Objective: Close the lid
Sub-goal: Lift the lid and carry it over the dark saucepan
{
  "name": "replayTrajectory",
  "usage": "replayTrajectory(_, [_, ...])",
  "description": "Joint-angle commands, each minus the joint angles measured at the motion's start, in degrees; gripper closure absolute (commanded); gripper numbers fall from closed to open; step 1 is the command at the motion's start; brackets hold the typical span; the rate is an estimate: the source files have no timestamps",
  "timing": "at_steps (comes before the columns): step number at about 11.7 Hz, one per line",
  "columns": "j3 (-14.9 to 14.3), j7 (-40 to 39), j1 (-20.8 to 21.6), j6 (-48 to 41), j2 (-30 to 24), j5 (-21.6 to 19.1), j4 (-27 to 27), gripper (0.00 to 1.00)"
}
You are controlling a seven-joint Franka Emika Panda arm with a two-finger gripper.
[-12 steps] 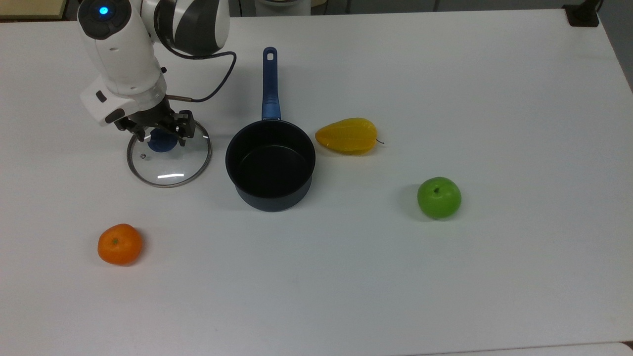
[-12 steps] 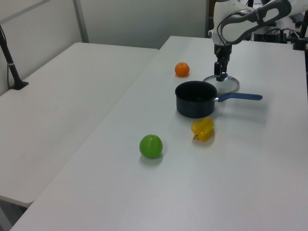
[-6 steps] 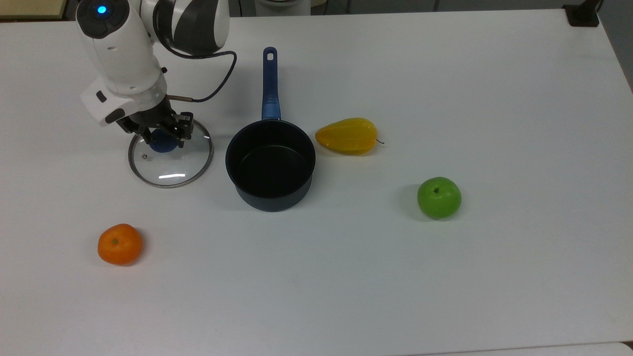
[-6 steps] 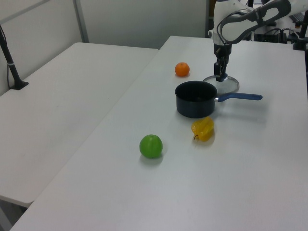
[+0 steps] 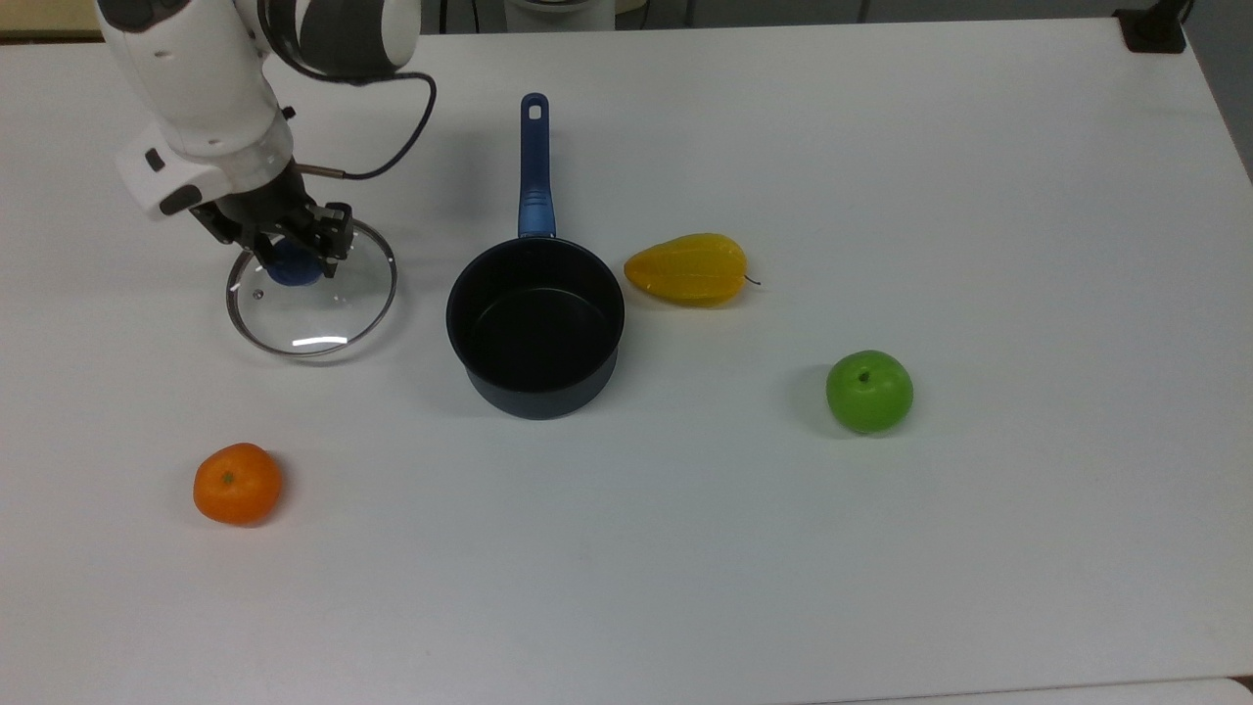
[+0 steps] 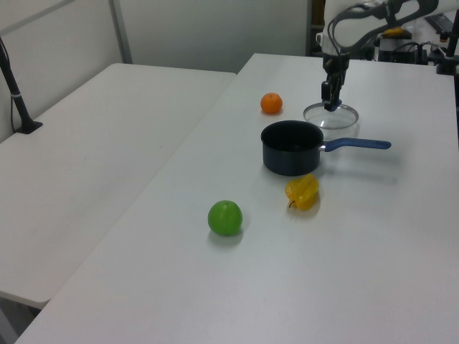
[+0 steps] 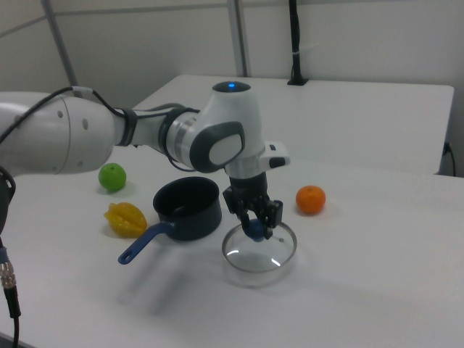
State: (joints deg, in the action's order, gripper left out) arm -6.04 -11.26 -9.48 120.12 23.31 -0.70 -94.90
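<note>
The white worktop (image 5: 881,587) carries everything. Over its far left part in the top view reaches the white robot arm (image 5: 196,69), bending down to the lid. Next in size is the dark saucepan (image 5: 535,328), standing open and upright near the middle of the worktop, its blue handle (image 5: 534,166) pointing toward the top view's upper edge. The lid (image 5: 311,289) is off the pan, well to the top view's left of it and apart from it; in the right view it appears tilted, with a shadow beneath (image 7: 259,250), and in the left view it shows beyond the pan (image 6: 330,115). The claw (image 5: 286,253) is clamped around the lid's blue knob (image 5: 291,269), a finger on either side, as the right view also shows (image 7: 255,223). A yellow star fruit (image 5: 687,268) lies just to the top view's right of the pan. A green apple (image 5: 869,391) sits farther to the top view's right, well apart. An orange (image 5: 237,483) rests near the top view's lower left.
</note>
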Motion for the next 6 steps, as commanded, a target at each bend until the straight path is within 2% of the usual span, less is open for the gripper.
replayTrajectory(1, [0.6,6.5,2.0,-6.0,-2.7,-0.2,4.4,0.59])
replayTrajectory(4, [0.5,9.4,8.3,-13.6,-2.6,1.3,11.0,0.58])
replayTrajectory(6, [0.3,10.8,13.1,-14.3,-2.6,1.6,11.7,0.58])
